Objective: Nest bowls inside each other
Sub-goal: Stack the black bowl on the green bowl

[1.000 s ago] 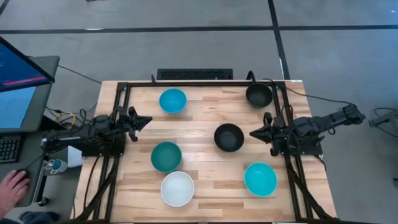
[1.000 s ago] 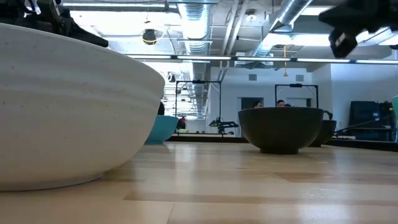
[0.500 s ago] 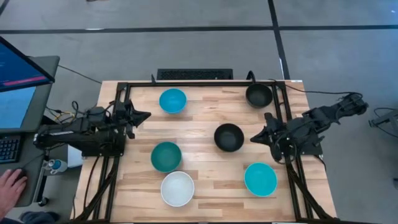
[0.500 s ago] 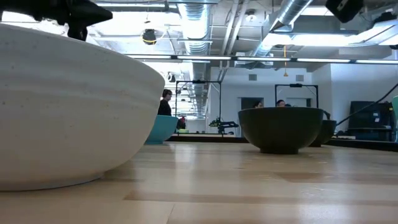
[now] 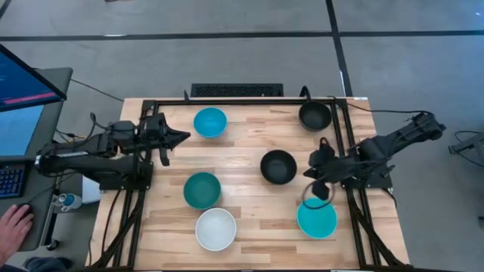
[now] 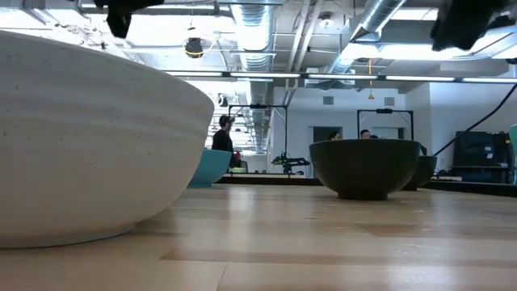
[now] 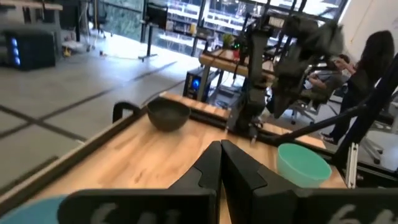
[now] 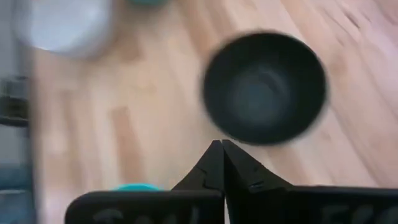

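Six bowls stand apart on their bases on the wooden table: a cyan bowl (image 5: 210,122) and a black bowl (image 5: 314,115) at the far side, a second black bowl (image 5: 278,166) in the middle, a dark teal bowl (image 5: 202,190), a white bowl (image 5: 216,229) and another cyan bowl (image 5: 316,218) nearer. My left gripper (image 5: 187,137) hovers shut, left of the far cyan bowl. My right gripper (image 5: 311,175) is shut and tipped downward, just right of the middle black bowl (image 8: 264,87) and above the near cyan bowl. Neither gripper touches anything.
A black metal frame (image 5: 227,101) runs along the table's far, left and right edges. The low view shows the white bowl (image 6: 81,137) close up and the black bowl (image 6: 365,166) beyond it. A person's hand (image 5: 13,227) rests off the table at the left.
My right gripper has tipped its fingers down toward the table and swung toward the near edge, beside the middle black bowl. My left gripper has drifted toward the far edge and a little right, toward the far cyan bowl. Both stayed shut. No bowl moved.
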`<state>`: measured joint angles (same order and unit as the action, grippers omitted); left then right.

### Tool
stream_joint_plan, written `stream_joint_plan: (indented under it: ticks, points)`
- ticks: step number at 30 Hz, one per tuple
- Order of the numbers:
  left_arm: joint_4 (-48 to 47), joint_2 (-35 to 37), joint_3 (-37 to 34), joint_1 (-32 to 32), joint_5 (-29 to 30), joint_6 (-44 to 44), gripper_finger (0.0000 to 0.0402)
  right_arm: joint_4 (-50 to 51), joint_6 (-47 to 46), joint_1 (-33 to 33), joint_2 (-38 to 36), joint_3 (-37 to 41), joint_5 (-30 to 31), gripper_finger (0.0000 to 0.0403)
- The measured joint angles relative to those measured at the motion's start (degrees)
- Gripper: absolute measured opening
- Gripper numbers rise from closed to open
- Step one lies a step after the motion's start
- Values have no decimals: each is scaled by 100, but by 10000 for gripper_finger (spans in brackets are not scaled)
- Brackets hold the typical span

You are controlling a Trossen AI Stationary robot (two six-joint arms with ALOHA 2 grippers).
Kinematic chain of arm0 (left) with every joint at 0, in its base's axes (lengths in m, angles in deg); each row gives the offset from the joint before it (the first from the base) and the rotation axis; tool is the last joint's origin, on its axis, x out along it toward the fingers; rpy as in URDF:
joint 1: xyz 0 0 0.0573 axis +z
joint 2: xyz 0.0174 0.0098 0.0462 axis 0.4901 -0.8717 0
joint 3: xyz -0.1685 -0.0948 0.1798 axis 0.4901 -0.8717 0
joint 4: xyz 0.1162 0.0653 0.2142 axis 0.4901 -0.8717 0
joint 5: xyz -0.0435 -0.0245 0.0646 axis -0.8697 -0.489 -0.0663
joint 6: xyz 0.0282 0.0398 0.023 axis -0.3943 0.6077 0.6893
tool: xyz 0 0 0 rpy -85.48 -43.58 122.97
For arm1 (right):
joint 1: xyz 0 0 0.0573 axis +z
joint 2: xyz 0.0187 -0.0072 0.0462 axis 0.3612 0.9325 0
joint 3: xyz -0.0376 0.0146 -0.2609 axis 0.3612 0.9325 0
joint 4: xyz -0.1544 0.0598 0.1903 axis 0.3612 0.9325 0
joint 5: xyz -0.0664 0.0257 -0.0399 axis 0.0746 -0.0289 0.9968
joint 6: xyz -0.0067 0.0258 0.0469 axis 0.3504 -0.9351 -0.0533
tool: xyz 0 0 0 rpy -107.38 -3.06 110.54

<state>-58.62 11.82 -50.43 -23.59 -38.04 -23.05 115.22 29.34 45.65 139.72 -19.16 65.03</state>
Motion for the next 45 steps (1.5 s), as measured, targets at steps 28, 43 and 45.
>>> stream_joint_plan:
  ticks: [28, 43, 45]
  points:
    - [-33, -454, 408, 0, -36, 313, 0, -253, 1274, -3037, 1986, 0, -1404, 115]
    - [-38, -453, 408, 0, -36, 340, 0, -1057, 1786, -3324, 2917, 0, -1926, 123]
    - [-38, -452, 408, 0, -36, 344, 0, -1036, 1790, -3326, 3077, 6, -1849, 114]
